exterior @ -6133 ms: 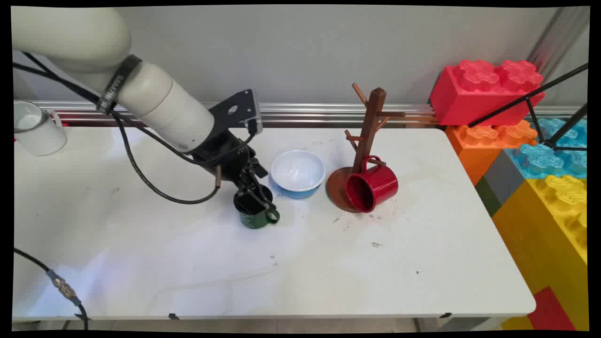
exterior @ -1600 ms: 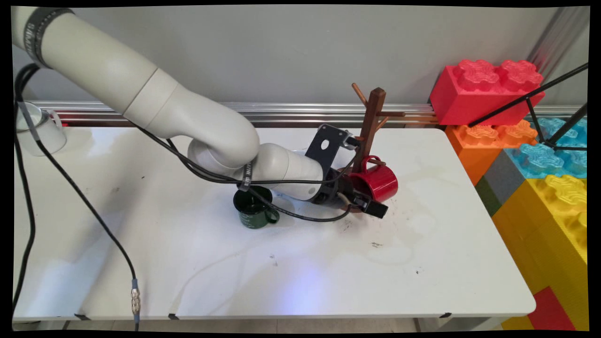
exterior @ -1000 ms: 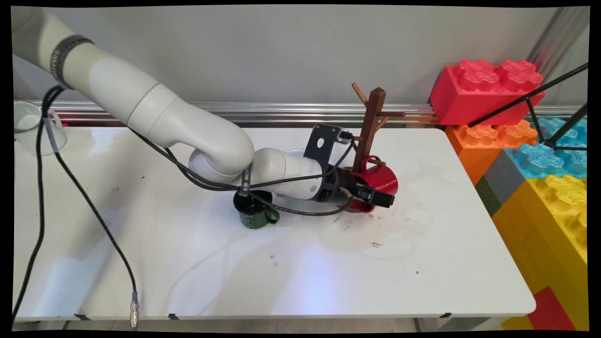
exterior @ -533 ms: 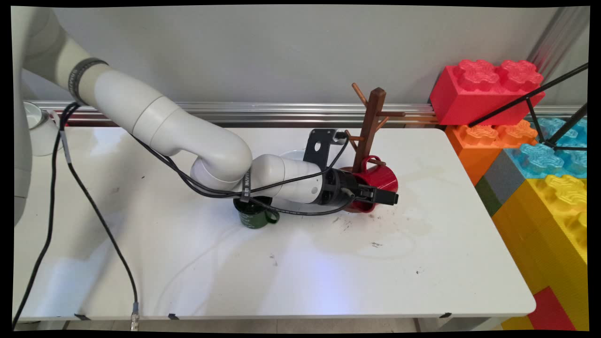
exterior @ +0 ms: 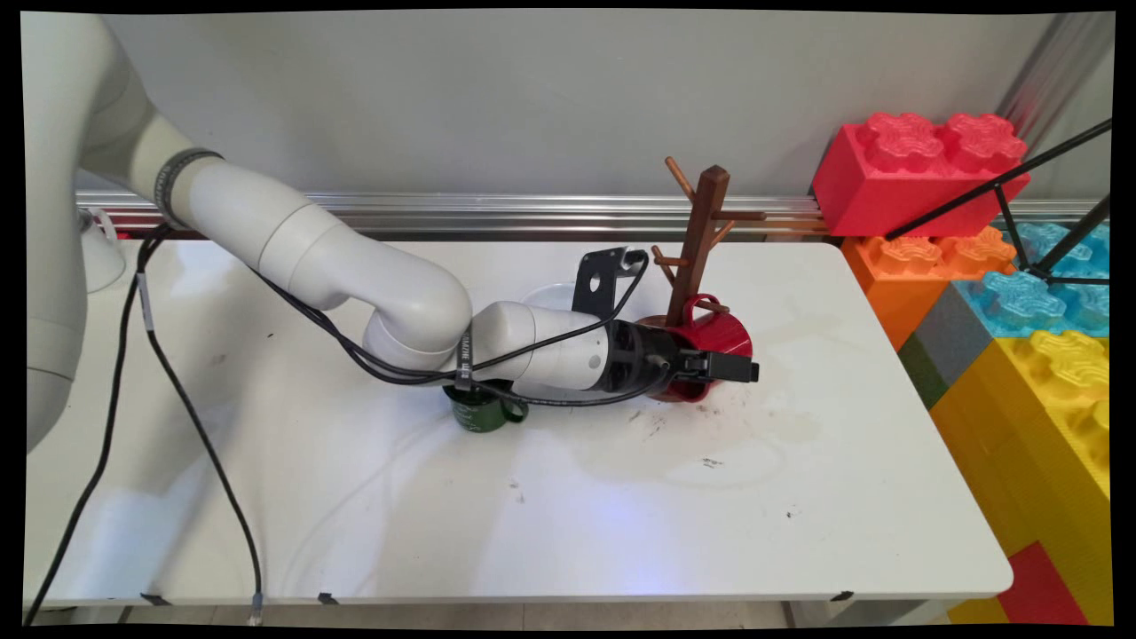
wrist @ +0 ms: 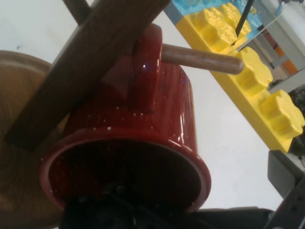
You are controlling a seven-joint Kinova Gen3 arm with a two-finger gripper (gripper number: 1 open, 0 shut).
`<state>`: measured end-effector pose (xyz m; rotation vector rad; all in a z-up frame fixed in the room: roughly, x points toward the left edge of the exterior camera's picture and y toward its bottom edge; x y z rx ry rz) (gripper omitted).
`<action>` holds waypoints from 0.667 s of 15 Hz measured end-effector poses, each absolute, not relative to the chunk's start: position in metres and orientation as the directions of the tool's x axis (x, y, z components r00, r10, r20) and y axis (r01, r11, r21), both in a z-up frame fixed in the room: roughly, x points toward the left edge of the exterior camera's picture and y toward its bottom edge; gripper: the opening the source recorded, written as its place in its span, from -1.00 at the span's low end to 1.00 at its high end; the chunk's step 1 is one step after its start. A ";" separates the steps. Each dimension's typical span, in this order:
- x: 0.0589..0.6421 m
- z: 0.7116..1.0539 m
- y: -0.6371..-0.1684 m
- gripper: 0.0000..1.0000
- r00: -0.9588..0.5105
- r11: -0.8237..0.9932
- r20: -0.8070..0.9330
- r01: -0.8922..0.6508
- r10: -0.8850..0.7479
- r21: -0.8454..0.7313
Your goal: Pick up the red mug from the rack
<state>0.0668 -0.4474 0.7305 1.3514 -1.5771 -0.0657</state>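
Gripper (exterior: 723,366): black, at the end of the white arm, which lies low and nearly level across the table (exterior: 621,515), reaching from left to right. It sits at the mouth of the red mug (exterior: 726,333), touching or all but touching its rim. Whether it is apart or clamped on the rim cannot be told from either view.

Red mug: lying on its side, hung by its handle on the lowest peg (wrist: 200,58) of the wooden mug tree (exterior: 706,226), its lower edge resting at the tree's round base. Its mouth opens toward the table's near left, straight at the gripper. Its bottom points away to the far right. The mug's long axis runs close to the line of the arm's last link. From the hand view the dark inside of the mug fills the lower middle, and the tree's post crosses above it on a slant.

Green mug (exterior: 484,413): upright, under the arm's forearm, well left of the gripper, handle to the right.

Bowl (exterior: 550,291): only a pale rim showing behind the arm.

White mug (exterior: 98,257): far left edge, mostly hidden.

Toy bricks (exterior: 1047,382): large, stacked off the table's right end, in red, orange, blue and yellow.
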 end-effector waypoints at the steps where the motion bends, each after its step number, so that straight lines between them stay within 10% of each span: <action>1: 0.067 0.730 -0.447 1.00 0.151 0.366 0.628 -0.701 -0.763 0.612; 10: 0.067 0.724 -0.450 1.00 0.201 0.348 0.614 -0.673 -0.764 0.653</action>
